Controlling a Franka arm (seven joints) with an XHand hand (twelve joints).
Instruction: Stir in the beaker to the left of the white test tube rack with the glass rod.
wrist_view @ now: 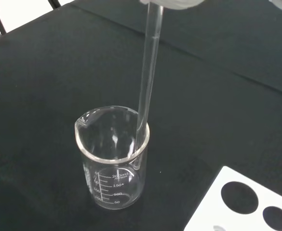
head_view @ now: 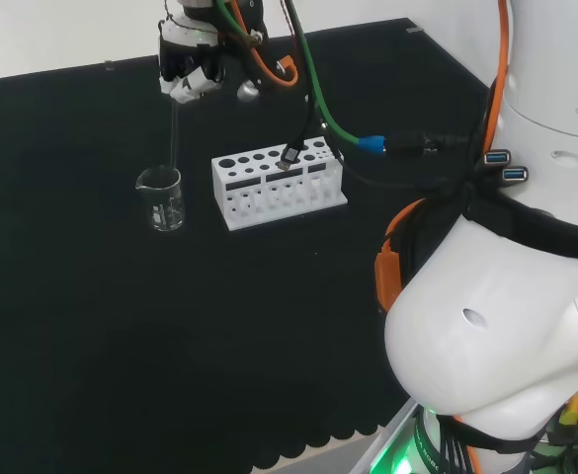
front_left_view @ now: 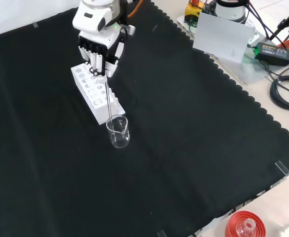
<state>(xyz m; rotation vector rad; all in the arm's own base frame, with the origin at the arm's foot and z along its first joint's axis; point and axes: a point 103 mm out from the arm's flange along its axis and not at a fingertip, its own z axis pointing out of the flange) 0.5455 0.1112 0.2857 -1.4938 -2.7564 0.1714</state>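
Wrist view, closest in: clear beaker (wrist_view: pixel 113 159) upright on the black cloth (wrist_view: pixel 44 82), spout on the side away from the rack, printed scale on its wall. Can't tell if there's any liquid in it. Glass rod (wrist_view: pixel 148 82) comes down at a slight tilt, lower end inside the beaker, resting against or just beside the inner rim on the rack side. Corner of the white test tube rack (wrist_view: pixel 247 202) sits just beside the beaker, apart from it.

Front view: beaker (front_left_view: pixel 118 132) stands at the near end of the rack (front_left_view: pixel 96 94), very close to it; touching or not, can't tell. Rod (front_left_view: pixel 106 96) runs from the hand (front_left_view: pixel 99 47) straight down into the beaker. Hand hangs over the rack's far half, fingers pointing down and bunched together, pinching the rod's top end. 1 red ribbed stand (front_left_view: pixel 244 226) with a glass piece in it at the bottom edge, off the cloth, well apart from the work.

Head view: beaker (head_view: pixel 162 197) left of the rack (head_view: pixel 277 183), small gap between them. Rod (head_view: pixel 174 133) near vertical, upper end in the hand (head_view: pixel 192 71), fingers curled closed on it. Hand is above the beaker, clear of its rim. Rack holes look vacant from here. Arm's white links (head_view: pixel 506 296) sit large at right.
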